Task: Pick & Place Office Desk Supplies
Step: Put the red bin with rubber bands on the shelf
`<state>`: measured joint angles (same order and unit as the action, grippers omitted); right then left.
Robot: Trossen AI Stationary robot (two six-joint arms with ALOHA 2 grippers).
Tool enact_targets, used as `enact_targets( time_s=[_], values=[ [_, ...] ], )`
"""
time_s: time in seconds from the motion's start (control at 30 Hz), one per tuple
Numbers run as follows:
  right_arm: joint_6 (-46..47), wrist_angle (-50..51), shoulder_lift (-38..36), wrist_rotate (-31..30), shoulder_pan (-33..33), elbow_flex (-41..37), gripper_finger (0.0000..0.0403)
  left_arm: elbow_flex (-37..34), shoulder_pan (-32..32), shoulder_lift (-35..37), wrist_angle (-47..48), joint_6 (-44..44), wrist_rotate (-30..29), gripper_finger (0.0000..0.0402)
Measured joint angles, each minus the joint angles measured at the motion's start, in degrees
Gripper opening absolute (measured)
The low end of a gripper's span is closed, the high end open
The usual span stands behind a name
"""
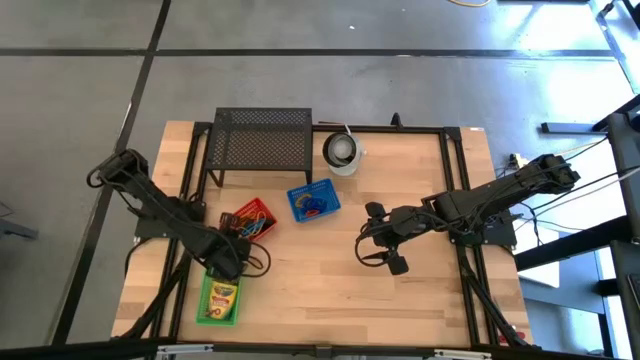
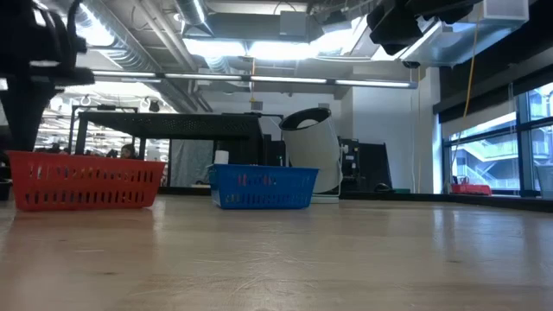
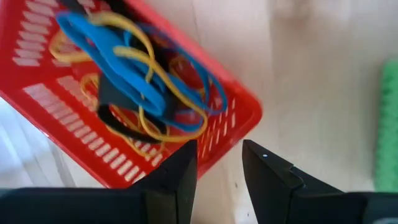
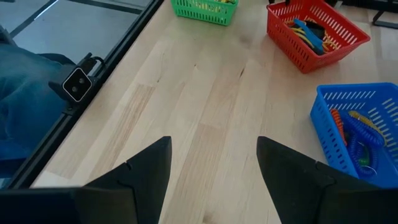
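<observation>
Looking straight down in the high view, a wooden table (image 1: 330,270) carries a black mesh stand (image 1: 262,140) at the far edge with a white cup (image 1: 343,153) beside it, a blue basket (image 1: 313,201) of coloured loops near the middle, a red basket (image 1: 250,220) of loops and a green basket (image 1: 219,299) holding a yellow-and-green crayon box (image 1: 221,295). The left gripper (image 1: 236,258) sits between the red basket and the green basket, close to both, while the right gripper (image 1: 385,245) hangs over bare wood to the right of the blue basket, well apart from it. From table height in the low view, the red basket (image 2: 84,180) and blue basket (image 2: 263,187) stand side by side with a gap between them, the stand (image 2: 168,121) and the cup (image 2: 313,147) behind them; dark parts of the arms show at the upper corners. Through the left wrist view, the left gripper (image 3: 219,163) has its two fingers partly apart with nothing between them, poised just off a corner of the red basket (image 3: 236,118), which holds tangled blue and yellow loops (image 3: 134,68) and something black. Through the right wrist view, the right gripper (image 4: 213,163) stands wide apart and empty above the bare table, with the green basket (image 4: 205,9), red basket (image 4: 317,37) and blue basket (image 4: 360,134) farther off.
</observation>
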<state>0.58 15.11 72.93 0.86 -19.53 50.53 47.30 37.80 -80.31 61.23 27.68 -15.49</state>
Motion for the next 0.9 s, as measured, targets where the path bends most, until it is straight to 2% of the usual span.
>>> enact_targets(
  time_s=[0.13,0.3,0.67,0.9],
  values=[
    [0.0,0.0,0.0,0.0,0.0,0.0,0.0237,-1.7,-0.7,0.0,-0.1,0.0,1.0,0.0119],
    [-0.2,-0.1,0.0,0.0,0.0,0.0,0.0237,-2.7,-0.9,0.0,-1.8,0.0,-0.9,0.0101],
    [-1.1,-0.2,0.0,0.0,0.0,0.0,0.0237,-3.9,-0.9,0.0,-7.9,0.0,-0.9,0.0008],
    [-1.1,-0.1,0.0,0.0,0.0,0.0,0.0237,-2.7,-0.9,0.0,-8.9,0.0,-1.9,0.0006]
  ],
)
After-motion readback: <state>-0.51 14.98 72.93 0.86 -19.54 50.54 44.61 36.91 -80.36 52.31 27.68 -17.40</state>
